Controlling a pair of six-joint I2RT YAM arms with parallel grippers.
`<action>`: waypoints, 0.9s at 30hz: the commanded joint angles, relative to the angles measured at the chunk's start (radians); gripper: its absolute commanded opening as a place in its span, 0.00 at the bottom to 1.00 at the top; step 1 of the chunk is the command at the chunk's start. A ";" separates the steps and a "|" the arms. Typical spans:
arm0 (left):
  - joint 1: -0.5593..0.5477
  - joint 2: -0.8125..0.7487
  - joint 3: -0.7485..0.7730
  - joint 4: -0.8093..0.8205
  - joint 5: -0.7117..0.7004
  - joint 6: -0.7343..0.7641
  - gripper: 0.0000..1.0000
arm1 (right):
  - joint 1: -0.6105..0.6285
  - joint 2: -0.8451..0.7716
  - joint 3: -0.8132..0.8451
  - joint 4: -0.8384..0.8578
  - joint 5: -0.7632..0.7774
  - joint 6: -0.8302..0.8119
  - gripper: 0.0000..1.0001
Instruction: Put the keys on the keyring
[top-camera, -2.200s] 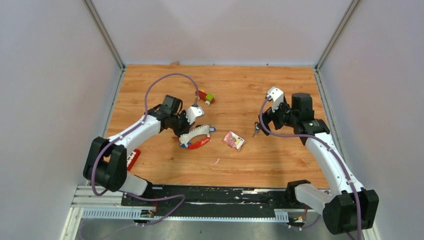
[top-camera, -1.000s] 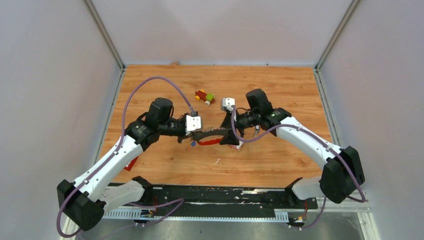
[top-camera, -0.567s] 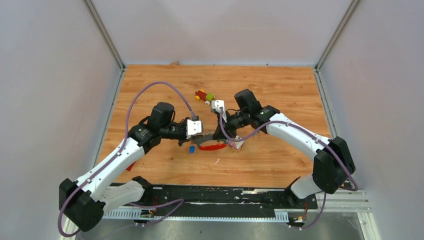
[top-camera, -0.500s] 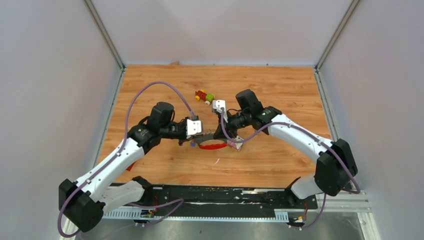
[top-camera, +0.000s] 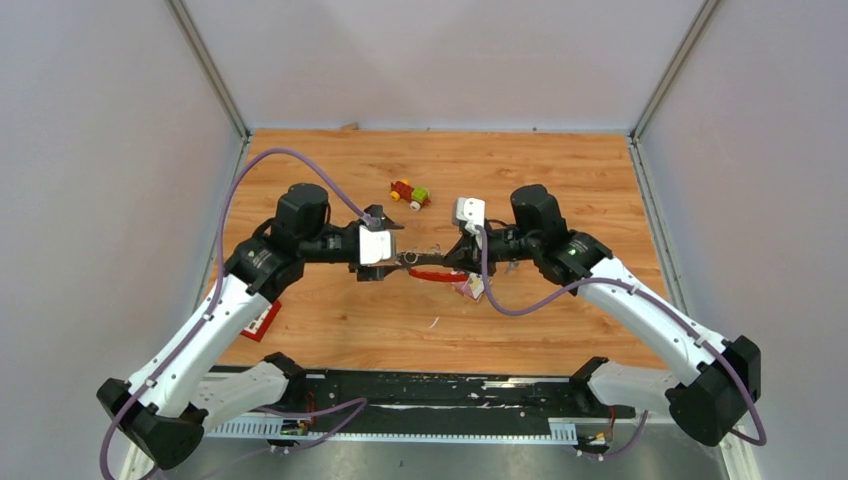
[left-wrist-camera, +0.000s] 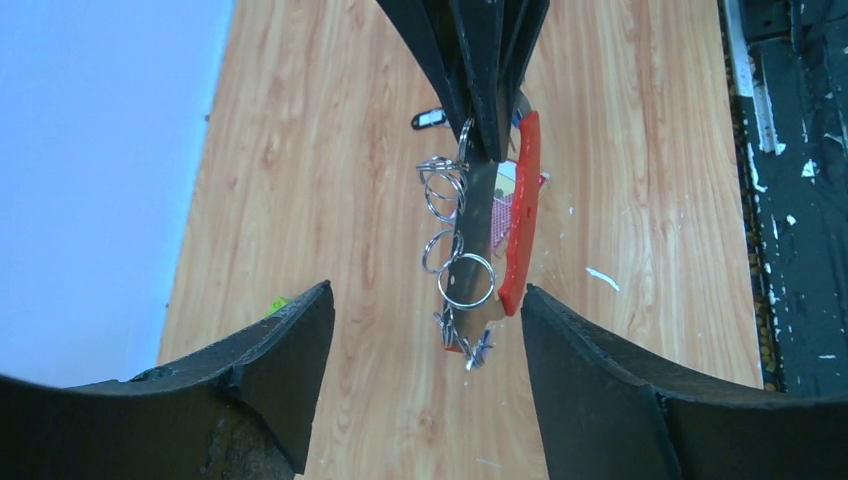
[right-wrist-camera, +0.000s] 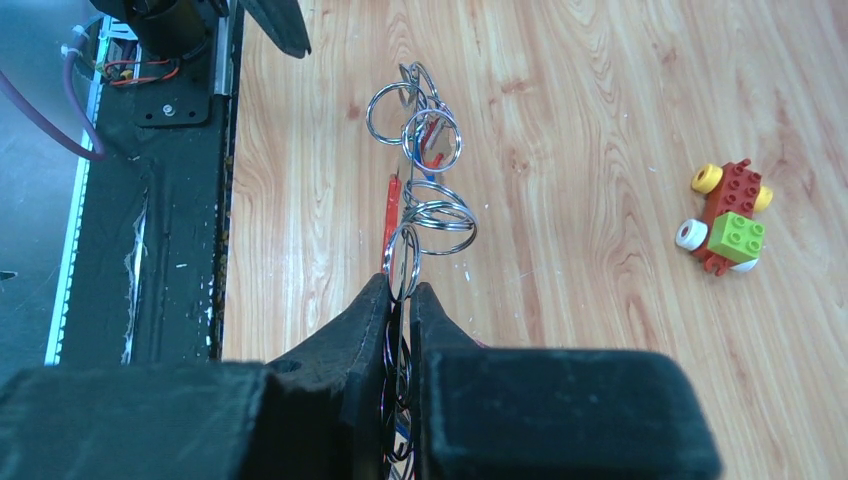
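From above: clamping the right gripper (top-camera: 452, 262) on the keyring (top-camera: 425, 268), holding it off the table (top-camera: 560, 180), long axis pointing straight at the nearby left gripper (top-camera: 388, 265).

Left wrist: standing with jaws spread apart, gripping nothing, facing the keyring's free end just ahead.

Right wrist: pinching the keyring's near end, dangling the rest toward the left arm.

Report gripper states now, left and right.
Left gripper: open, holding nothing.
Right gripper: closed on the keyring.

White arms (top-camera: 213, 322), black joints (top-camera: 300, 207), purple cables (top-camera: 285, 151)
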 joint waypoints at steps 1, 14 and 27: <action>0.001 0.013 0.025 -0.044 0.051 0.031 0.74 | -0.001 -0.036 -0.016 0.091 -0.009 0.021 0.00; -0.002 0.059 -0.010 -0.034 0.130 0.213 0.49 | 0.001 -0.007 -0.012 0.038 -0.128 -0.030 0.00; -0.065 0.029 -0.100 -0.090 0.001 0.466 0.48 | 0.000 0.029 -0.010 0.022 -0.165 -0.022 0.00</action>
